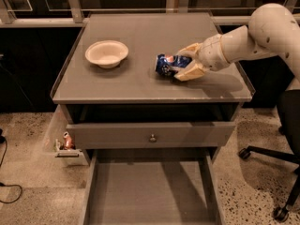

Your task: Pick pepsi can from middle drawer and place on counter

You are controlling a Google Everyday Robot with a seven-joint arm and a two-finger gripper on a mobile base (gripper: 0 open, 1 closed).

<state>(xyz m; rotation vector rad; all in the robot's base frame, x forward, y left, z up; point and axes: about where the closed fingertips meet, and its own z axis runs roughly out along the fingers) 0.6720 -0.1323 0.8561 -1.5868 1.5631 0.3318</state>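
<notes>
The pepsi can [166, 64], dark blue with a red, white and blue logo, lies on its side at or just above the grey counter [140, 86], right of centre. My gripper [184, 63] reaches in from the right on a white arm, and its tan fingers [190, 71] are shut on the can's right end. The middle drawer [150, 191] is pulled open at the bottom of the view, and its flat grey floor holds nothing.
A white bowl [107, 54] sits on the counter's left half. A grey drawer front with a small round knob [152, 138] is below the counter edge. A small reddish can [67, 140] sits low at the cabinet's left. An office chair base [274, 172] stands at the right.
</notes>
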